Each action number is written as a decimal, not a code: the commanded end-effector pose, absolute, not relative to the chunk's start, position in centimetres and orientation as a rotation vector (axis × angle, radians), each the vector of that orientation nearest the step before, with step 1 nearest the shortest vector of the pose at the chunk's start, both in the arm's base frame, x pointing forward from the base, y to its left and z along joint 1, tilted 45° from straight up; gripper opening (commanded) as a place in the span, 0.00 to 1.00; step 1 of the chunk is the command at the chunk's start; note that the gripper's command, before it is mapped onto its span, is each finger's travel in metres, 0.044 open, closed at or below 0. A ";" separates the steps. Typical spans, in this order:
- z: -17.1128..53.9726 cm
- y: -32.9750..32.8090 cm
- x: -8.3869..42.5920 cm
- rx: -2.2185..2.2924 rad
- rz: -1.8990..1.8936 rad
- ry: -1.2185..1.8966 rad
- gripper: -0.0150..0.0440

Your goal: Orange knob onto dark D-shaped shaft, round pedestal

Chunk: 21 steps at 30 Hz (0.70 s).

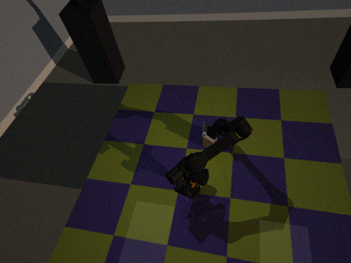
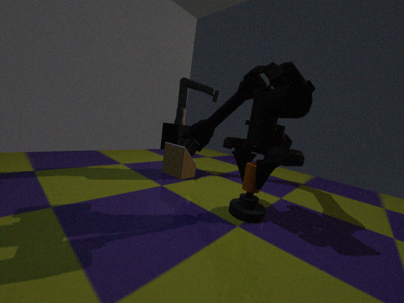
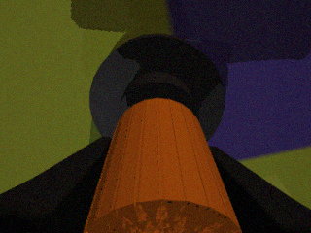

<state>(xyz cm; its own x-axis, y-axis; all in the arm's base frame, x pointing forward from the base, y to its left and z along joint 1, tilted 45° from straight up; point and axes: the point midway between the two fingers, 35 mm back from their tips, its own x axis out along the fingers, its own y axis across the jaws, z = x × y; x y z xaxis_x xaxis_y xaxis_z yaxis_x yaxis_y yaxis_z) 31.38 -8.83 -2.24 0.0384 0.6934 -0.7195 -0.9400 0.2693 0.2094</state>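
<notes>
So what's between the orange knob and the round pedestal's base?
In the exterior view, a short stretch of dark shaft shows between the orange knob and the round pedestal.

Gripper (image 2: 252, 177) w/ fingers closed on orange knob (image 2: 249, 177), upright, above round pedestal (image 2: 247, 210); dark shaft (image 2: 249, 194) visible btwn. Tan wedge block (image 2: 178, 161) near arm base, L side of view. 2nd arm (image 2: 183, 98) in bkgd.

The room is dim. A gray wall (image 2: 91, 74) meets a dark blue wall (image 2: 310, 91) (image 1: 226, 6) in a corner. The ground has big yellow-green and purple squares (image 1: 258, 138) (image 2: 146, 218) (image 3: 272, 107), with dark shadows lying across them.
</notes>
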 end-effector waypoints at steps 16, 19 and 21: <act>-1.9 -9.0 31.6 -0.470 1.352 0.752 0.25; -2.0 -9.0 31.5 -0.536 1.387 0.697 0.25; -2.0 -9.0 31.5 -0.536 1.387 0.697 0.25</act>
